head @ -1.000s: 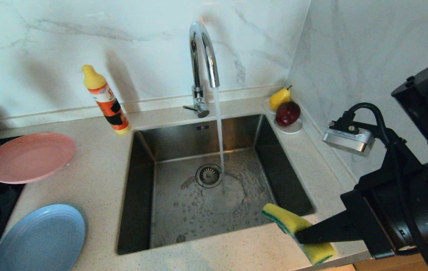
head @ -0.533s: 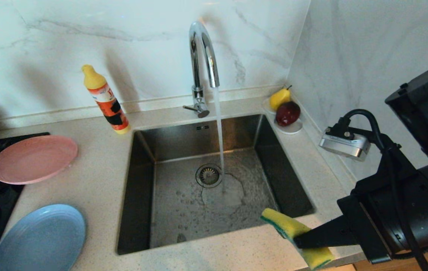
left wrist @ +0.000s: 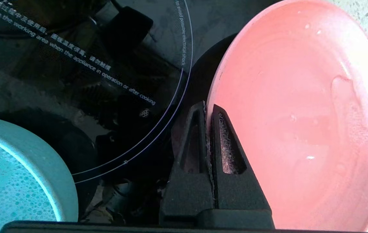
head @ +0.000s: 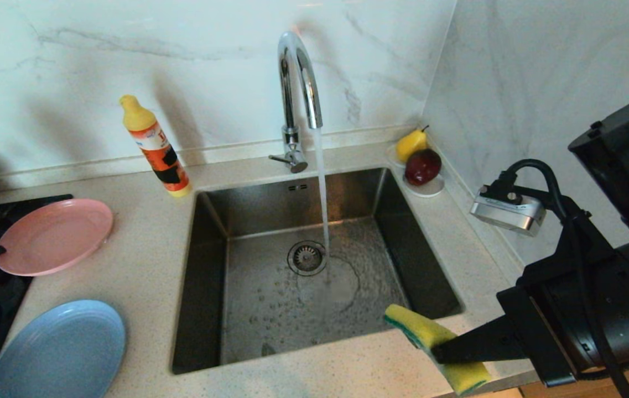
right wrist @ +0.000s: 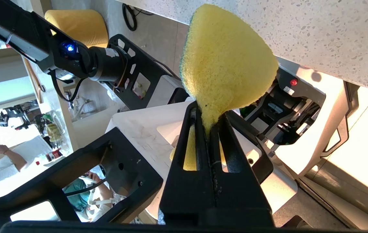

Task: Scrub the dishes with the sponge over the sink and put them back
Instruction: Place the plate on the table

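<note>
A: Marble walls, speckled counter [head: 143, 287], tap [head: 297, 77] running into the sink [head: 303, 276] mid-frame. What's changed?

B: Pink plate [head: 54, 236] at far left has shifted right and dropped lower vs a sec ago. It looks close to flat now, partly over the black hob [left wrist: 73, 81].

A: Who's got it?

B: Left gripper [left wrist: 209, 111], fingers pinched tight on the plate's rim, clear in the wrist cam. Plate's wet, w/ suds on it.

A: So it's being put back?

B: Prob the set-down, yes; not released yet, so that dish isn't done.

A: Right side?

B: Right gripper [head: 440, 349] at lower right, clamped on the sponge [head: 433, 345], squashing its middle. Barely moved. It hangs over the counter's front edge, just beside the sink corner.

A: Others?

B: Blue plate [head: 60, 351] sits lower left on the counter. Bowl [left wrist: 15, 174] shows in the left wrist cam, near the hob.
</note>
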`<state>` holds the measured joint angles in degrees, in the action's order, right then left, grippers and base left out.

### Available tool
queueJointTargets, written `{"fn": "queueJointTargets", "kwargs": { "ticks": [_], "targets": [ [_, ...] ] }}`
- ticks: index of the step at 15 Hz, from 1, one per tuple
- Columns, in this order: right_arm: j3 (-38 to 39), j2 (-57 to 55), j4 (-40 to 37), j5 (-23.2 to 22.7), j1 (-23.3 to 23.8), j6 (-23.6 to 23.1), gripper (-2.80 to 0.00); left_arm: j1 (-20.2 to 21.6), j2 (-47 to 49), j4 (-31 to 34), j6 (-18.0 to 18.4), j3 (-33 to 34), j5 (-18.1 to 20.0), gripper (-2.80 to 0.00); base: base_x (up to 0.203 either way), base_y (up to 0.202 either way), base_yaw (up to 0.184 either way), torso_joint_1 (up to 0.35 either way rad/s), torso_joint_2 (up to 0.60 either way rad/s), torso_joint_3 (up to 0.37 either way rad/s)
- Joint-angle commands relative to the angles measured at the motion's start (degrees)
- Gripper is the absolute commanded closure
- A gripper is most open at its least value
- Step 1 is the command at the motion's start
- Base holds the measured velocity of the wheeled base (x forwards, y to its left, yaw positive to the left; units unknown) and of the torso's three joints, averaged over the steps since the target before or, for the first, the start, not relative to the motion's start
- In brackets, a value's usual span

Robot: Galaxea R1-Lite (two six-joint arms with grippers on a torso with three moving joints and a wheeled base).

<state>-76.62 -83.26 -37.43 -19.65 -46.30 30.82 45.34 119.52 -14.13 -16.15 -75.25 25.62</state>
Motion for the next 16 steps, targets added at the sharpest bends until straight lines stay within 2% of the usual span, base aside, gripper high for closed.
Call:
{"fn": "queueJointTargets", "kwargs": {
  "ticks": [1,8,11,12,13,16],
  "targets": [
    [-0.02,0.03,-0.19,-0.12,-0.02,0.21,0.00,0.01,-0.48,-0.02,-0.26,0.32,0.13,-2.80,0.000,0.000,0.000,0.000,0.00,0.000],
    [0.15,1.00,-0.28,-0.12,-0.02,0.21,0.00,0.01,-8.32,1.71,-0.86,2.72,0.44,-2.80,0.000,0.000,0.000,0.000,0.00,0.000],
    [-0.11,1.09,-0.37,-0.03,-0.02,0.03,0.00,-0.60,-13.84,2.36,-0.49,7.48,0.92,-2.80,0.000,0.000,0.000,0.000,0.00,0.000],
    [-0.11,1.23,-0.46,0.05,-0.02,0.12,0.00,-0.89,-15.22,2.58,-0.51,8.49,1.39,-1.46,0.000,0.000,0.000,0.000,0.00,0.000],
    [-0.02,1.35,-0.55,0.05,-0.02,0.12,0.00,-1.00,-16.79,2.85,-0.54,9.40,1.62,0.00,0.000,0.000,0.000,0.000,0.00,0.000],
    [0.00,1.44,-0.81,0.14,0.92,0.28,0.00,-1.42,-20.92,3.55,-0.05,13.52,1.43,0.00,0.000,0.000,0.000,0.000,0.00,0.000]
  ]
}}
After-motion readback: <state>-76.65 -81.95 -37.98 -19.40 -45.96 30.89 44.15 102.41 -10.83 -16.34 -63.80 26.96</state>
